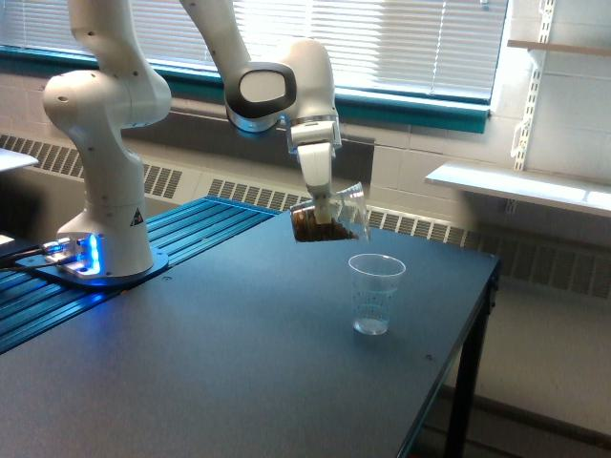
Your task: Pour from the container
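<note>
My gripper (323, 205) is shut on the container (331, 217), a small clear plastic cup with brown contents in its lower end. The cup is tilted on its side, mouth toward the exterior view's right. It hangs in the air just above and slightly left of the second clear cup (374, 294), which stands upright on the dark table (220, 363). That standing cup has faint marks on its side and looks empty. No stream of material shows between the two cups.
The arm's white base (100, 219) stands at the exterior view's left on a blue ribbed plate. The table's far edge (482, 286) runs close behind the standing cup. A white shelf (520, 183) projects from the wall at right.
</note>
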Robot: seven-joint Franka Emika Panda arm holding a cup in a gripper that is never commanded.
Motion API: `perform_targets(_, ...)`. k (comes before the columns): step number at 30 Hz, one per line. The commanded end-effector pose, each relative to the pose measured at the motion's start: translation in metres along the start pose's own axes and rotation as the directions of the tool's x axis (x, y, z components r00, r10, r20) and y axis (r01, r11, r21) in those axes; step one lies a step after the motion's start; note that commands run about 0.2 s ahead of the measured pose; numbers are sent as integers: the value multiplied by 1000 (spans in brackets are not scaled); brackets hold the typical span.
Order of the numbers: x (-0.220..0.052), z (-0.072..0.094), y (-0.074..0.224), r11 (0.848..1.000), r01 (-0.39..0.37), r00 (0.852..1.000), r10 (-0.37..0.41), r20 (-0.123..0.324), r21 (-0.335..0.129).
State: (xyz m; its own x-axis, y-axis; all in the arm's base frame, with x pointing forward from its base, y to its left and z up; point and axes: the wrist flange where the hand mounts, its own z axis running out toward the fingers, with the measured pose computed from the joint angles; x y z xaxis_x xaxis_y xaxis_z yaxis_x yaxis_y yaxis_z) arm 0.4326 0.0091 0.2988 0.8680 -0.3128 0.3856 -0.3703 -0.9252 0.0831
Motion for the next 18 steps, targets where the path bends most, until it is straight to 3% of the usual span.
perform_targets(1,6,-4,-11,1000,0,1000,0,-15,-11)
perform_targets(18,5,0,-9,996,34,999,-35,-11,-87)
